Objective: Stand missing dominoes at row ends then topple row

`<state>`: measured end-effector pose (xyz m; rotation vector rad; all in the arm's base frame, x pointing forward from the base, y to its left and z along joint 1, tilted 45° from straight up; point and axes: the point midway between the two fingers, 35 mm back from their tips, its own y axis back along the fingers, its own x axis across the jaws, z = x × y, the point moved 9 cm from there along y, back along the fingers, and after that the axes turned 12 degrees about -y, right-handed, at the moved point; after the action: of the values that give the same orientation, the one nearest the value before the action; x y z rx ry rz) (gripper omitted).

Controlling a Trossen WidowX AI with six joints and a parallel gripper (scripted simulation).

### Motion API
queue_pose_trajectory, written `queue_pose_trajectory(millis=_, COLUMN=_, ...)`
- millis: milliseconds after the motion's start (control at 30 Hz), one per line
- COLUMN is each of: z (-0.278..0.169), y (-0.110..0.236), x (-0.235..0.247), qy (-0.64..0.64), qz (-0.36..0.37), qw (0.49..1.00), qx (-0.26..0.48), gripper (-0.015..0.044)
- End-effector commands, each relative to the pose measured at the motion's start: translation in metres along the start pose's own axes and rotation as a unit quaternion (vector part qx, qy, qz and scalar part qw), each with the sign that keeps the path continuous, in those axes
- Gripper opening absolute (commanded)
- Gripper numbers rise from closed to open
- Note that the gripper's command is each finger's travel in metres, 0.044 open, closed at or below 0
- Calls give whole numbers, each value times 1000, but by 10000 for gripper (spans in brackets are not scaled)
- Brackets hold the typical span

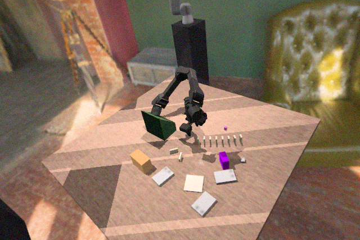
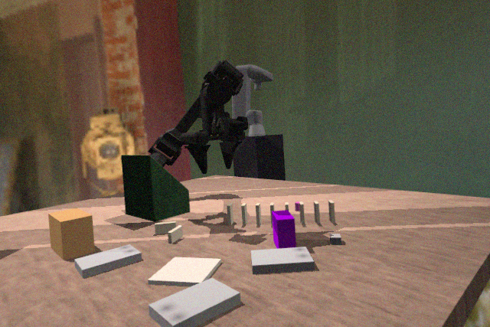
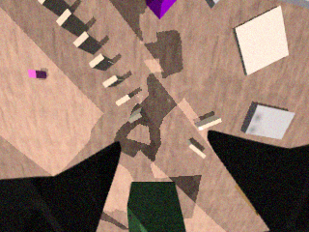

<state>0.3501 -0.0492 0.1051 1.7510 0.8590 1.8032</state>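
A row of several pale dominoes [image 1: 222,140] [image 2: 257,214] [image 3: 97,60] stands on the wooden table [image 1: 261,127]. The domino at its left end [image 1: 198,140] [image 2: 229,213] [image 3: 135,115] stands upright in the arm's shadow. My gripper [image 1: 187,130] [image 2: 213,161] [image 3: 163,139] is open and empty. It hangs well above the table, over and slightly left of that end domino. Two loose dominoes lie flat left of the row: one [image 1: 173,150] [image 2: 164,227] [image 3: 209,122] and another [image 1: 180,156] [image 2: 175,233] [image 3: 197,148] close beside it.
A dark green wedge [image 1: 158,125] [image 2: 152,191] [image 3: 154,208] stands left of the gripper. An orange cube [image 1: 140,161] [image 2: 71,232], a purple block [image 1: 224,159] [image 2: 283,228], a small magenta cube [image 1: 225,128] [image 3: 36,73], a small grey cube [image 1: 242,159] and flat plates [image 1: 193,182] [image 2: 282,259] lie in front.
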Motion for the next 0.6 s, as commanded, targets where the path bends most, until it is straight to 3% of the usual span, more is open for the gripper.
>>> queue_pose_trajectory(millis=0, z=3, y=-23, x=-61, qy=-267, qz=-4, qw=964, qx=1, gripper=440)
queue_pose_trajectory(millis=367, z=-9, y=-58, x=-135, qy=-585, qz=-2, qw=811, qx=1, gripper=440)
queue_pose_trajectory(millis=567, z=-10, y=-59, x=-137, qy=-592, qz=-2, qw=806, qx=1, gripper=440)
